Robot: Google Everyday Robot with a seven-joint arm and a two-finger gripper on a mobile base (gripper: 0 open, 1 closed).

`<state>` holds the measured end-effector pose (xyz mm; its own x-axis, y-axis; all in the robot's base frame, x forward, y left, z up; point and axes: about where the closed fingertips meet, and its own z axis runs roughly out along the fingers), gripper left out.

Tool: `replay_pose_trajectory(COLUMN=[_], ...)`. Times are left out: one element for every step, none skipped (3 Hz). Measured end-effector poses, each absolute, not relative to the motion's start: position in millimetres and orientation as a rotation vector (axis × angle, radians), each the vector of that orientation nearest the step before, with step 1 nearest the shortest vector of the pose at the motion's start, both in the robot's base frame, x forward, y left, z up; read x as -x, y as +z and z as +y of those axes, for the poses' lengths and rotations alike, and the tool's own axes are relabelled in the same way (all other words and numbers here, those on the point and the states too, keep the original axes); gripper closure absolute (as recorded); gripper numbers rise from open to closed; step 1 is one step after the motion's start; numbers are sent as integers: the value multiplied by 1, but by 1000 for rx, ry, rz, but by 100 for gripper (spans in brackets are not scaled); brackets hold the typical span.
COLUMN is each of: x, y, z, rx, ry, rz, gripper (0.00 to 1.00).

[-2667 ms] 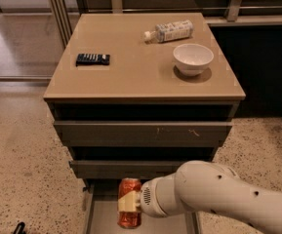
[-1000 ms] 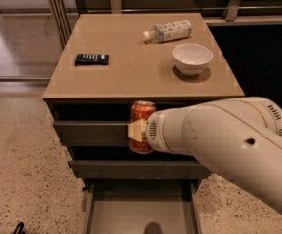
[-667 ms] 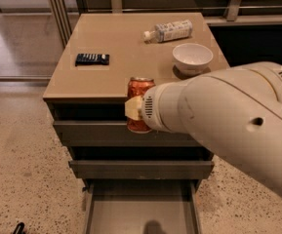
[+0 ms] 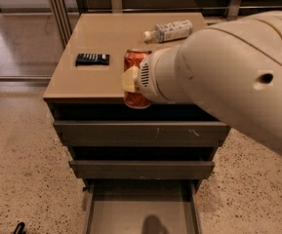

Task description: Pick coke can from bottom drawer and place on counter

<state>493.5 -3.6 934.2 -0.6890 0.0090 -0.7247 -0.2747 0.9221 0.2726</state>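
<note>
The red-orange coke can [image 4: 134,62] is held upright in my gripper [image 4: 130,79], whose pale fingers [image 4: 129,79] are shut on its side. The can hangs in the air over the front edge of the tan counter [image 4: 96,77], its base just below the rim. The bottom drawer [image 4: 140,211] is pulled open and empty, showing its flat grey floor. My bulky white arm [image 4: 228,72] covers the right half of the counter and hides the white bowl.
A black remote-like object [image 4: 92,59] lies on the counter's left. A white-labelled plastic bottle [image 4: 169,31] lies at the back. The two upper drawers [image 4: 140,130] are shut. Speckled floor surrounds the cabinet.
The gripper has lifted the can out of the bottom drawer, up past the drawer fronts, to the level of the counter's front edge. The drawer is now empty.
</note>
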Motion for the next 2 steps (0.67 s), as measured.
replay_pose_trajectory(x=[-491,-504], y=[933,927], z=[-1,10], rx=[170,147], ry=[480,494], rz=[2293,2287], gripper=[100,100])
